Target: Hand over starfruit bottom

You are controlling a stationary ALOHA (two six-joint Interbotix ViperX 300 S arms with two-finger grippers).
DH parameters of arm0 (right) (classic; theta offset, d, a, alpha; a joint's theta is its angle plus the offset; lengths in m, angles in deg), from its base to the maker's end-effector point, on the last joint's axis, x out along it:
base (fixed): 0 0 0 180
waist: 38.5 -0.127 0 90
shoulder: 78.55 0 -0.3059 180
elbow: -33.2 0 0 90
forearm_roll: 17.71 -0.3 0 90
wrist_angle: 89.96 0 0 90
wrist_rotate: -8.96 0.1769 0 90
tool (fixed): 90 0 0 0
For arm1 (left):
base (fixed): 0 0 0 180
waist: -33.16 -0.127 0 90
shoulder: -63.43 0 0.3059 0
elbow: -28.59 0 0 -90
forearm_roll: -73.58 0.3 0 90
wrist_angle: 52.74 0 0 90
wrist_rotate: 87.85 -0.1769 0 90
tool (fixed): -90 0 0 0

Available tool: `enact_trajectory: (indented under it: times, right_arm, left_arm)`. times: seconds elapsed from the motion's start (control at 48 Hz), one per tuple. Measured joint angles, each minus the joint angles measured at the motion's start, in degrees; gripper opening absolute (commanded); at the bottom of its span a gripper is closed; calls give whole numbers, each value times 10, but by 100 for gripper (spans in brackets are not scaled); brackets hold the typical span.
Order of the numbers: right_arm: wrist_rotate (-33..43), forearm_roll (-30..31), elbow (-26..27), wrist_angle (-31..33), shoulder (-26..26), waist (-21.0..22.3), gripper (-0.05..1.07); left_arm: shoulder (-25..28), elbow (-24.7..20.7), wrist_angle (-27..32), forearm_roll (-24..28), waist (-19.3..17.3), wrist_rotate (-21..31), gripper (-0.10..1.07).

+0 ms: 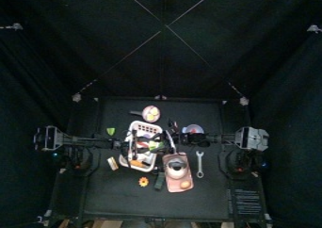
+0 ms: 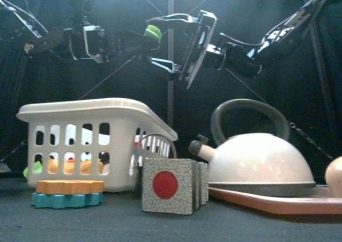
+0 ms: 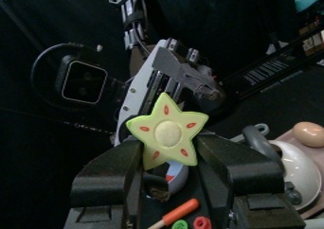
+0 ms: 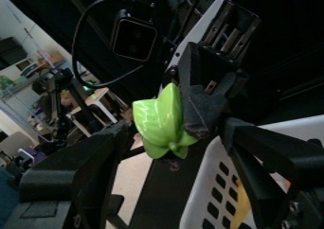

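The starfruit bottom (image 3: 165, 133) is a yellow-green star-shaped piece held up in the air, and my left gripper (image 3: 177, 159) is shut on it from both sides. In the right wrist view the starfruit bottom (image 4: 162, 121) sits between the wide-open jaws of my right gripper (image 4: 177, 143), which do not touch it. The left gripper (image 4: 209, 72) shows behind the piece there. In the front view the starfruit bottom (image 2: 160, 31) hangs high above the table, with the right gripper (image 2: 198, 48) meeting it from the right. Where each jaw stands in the top view is too small to tell.
A white slotted basket (image 2: 94, 136) stands at the front left with an orange and blue toy (image 2: 67, 193) before it. A grey box with a red dot (image 2: 167, 186) is in the middle. A white kettle (image 2: 261, 151) rests on a tray (image 2: 287, 201) at the right.
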Motion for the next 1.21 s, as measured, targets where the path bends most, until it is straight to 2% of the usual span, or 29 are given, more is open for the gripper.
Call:
enact_trajectory:
  times: [0.396, 0.5, 0.729, 1.042, 1.208]
  right_arm:
    - [2, -2, 2, 0, 0, 0, 70]
    - [2, -2, 1, -1, 0, 0, 66]
    - [3, -1, 1, -1, 0, 0, 65]
    - [0, -1, 2, -1, 0, 4, 65]
    - [0, 0, -1, -1, 0, 4, 65]
  left_arm:
    - [0, 0, 0, 0, 0, -2, 68]
    - [0, 0, 0, -2, 0, -3, 68]
    - [1, 0, 0, -12, 0, -3, 73]
    - [1, 3, -1, -17, 1, 4, 96]
    - [1, 3, 0, -18, 1, 4, 99]
